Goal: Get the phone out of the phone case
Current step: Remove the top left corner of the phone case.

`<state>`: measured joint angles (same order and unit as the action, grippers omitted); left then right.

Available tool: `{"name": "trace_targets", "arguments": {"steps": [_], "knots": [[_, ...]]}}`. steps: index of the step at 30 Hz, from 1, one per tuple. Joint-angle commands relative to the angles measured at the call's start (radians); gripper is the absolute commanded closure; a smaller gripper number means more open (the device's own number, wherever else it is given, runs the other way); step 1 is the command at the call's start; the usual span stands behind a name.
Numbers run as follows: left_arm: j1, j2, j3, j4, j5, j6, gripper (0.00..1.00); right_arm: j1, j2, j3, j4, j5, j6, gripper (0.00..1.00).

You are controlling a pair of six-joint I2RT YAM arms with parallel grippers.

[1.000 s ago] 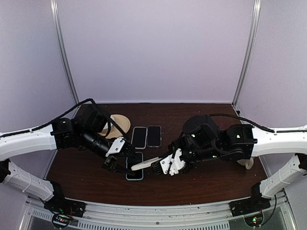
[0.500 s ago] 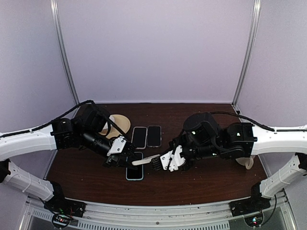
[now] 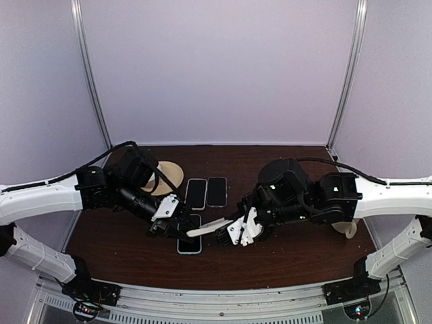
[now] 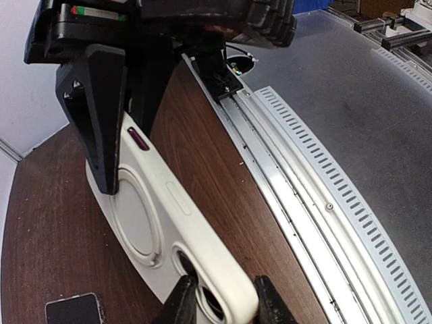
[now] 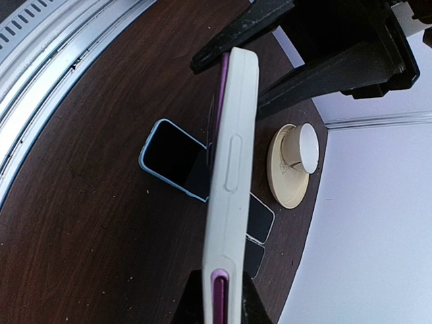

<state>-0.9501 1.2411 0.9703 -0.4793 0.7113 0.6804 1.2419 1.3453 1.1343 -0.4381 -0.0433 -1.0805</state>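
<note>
- Above the table (image 3: pixel 283 264) in the top view, the cream phone case (image 3: pixel 209 228) is held off the wood between the arms, over a blue-cased phone (image 3: pixel 190 246).
- The left gripper (image 3: pixel 180 230) is clamped on the case's left end and the right gripper (image 3: pixel 230 233) on its right end. Two dark phones (image 3: pixel 206 192) lie well behind.
- From the left wrist, the case shows its back, with the ring and lens holes facing this camera. The left fingers (image 4: pixel 183 304) pinch the camera end, and the right arm's dark finger presses the far end.
- The opening likely faces away from this camera, so the phone should leave on that side. Pressing through the lens holes is one way to push it further.
- From the right wrist, the case is edge-on. The purple phone (image 5: pixel 217 291) shows as a sliver at the near end and along one rim, so it looks partly lifted out.
- With both pincers squeezing the same shell, pulling them apart would likely achieve nothing.
- One pincer should hold the rim alone while the other peels a corner lip back, then slides the phone out.
- Work low and slowly, because a freed phone could drop onto the blue-cased phone beneath.
</note>
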Motion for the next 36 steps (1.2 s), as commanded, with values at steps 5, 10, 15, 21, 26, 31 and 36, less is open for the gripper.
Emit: {"name": "trace_targets", "arguments": {"steps": [5,10,15,21,26,31,36], "knots": [[-0.011,0.032,0.02,-0.084,0.116,-0.008,0.79,0.078,-0.016,0.02,0.044,-0.031,-0.2,1.0],[-0.012,0.044,0.033,-0.133,0.161,0.008,0.78,0.095,-0.007,0.009,0.065,0.002,-0.235,1.0],[-0.011,0.048,0.034,-0.153,0.155,0.02,0.79,0.114,0.005,0.019,0.072,0.011,-0.256,1.0],[-0.011,0.057,0.045,-0.174,0.132,0.034,0.79,0.135,0.009,0.017,0.078,0.014,-0.267,1.0],[-0.011,0.068,0.065,-0.186,0.112,0.03,0.81,0.167,0.015,-0.014,0.093,0.037,-0.268,1.0],[-0.011,0.093,0.091,-0.219,0.106,0.026,0.8,0.188,0.02,-0.028,0.101,0.039,-0.26,1.0],[-0.01,0.088,0.092,-0.227,0.082,0.027,0.77,0.189,0.021,-0.044,0.119,0.075,-0.252,1.0]]}}
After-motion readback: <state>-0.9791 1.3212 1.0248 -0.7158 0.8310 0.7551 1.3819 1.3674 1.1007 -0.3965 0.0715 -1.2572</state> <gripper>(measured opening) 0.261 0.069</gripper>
